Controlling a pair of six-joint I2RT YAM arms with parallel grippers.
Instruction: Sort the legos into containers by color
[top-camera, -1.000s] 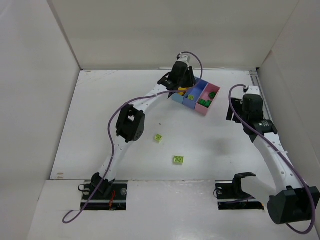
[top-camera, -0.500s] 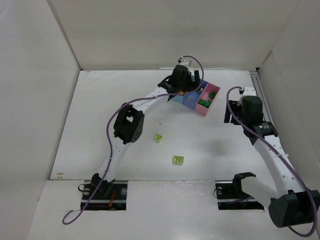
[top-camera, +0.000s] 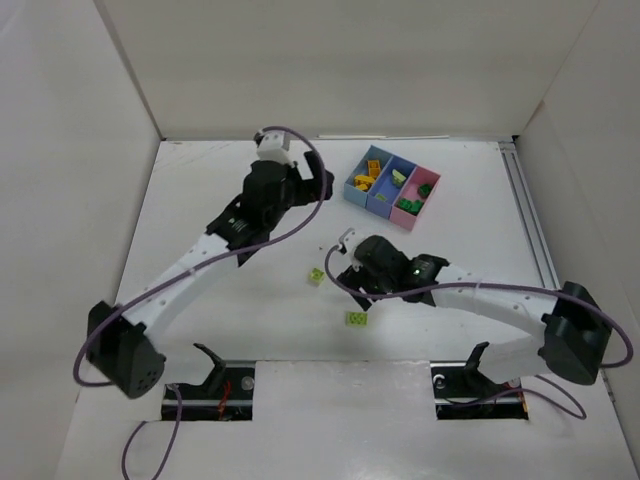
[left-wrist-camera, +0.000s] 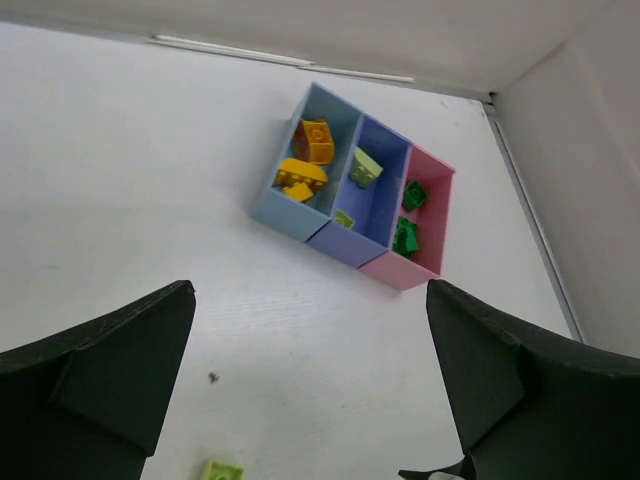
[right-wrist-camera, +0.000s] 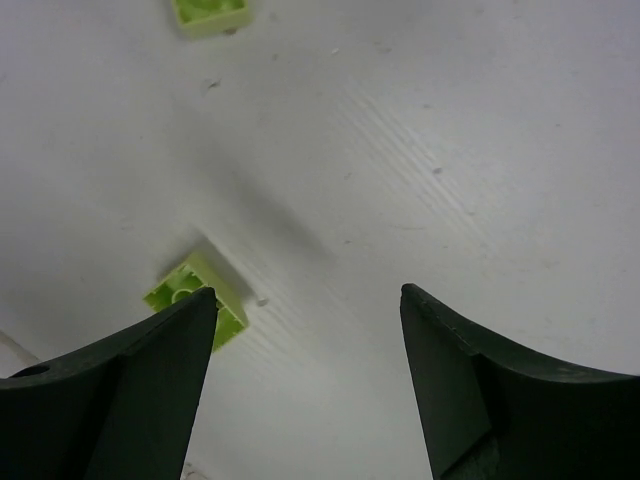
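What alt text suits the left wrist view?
Three joined bins on a white table: orange bricks in light blue, pale green bricks in darker blue, dark green bricks in pink. The open left gripper frames the bottom corners.

The left hand (left-wrist-camera: 308, 300) hangs above the white counter (left-wrist-camera: 130, 170), its two dark fingers (left-wrist-camera: 120, 350) spread wide with nothing between them. Farther off, three bins stand joined in a row. The light blue bin (left-wrist-camera: 282, 214) holds three orange bricks (left-wrist-camera: 302, 178), the darker blue bin (left-wrist-camera: 345, 245) two pale lime bricks (left-wrist-camera: 365, 167), and the pink bin (left-wrist-camera: 396, 272) two dark green bricks (left-wrist-camera: 405, 238). One loose lime brick (left-wrist-camera: 220, 470) lies at the bottom edge.
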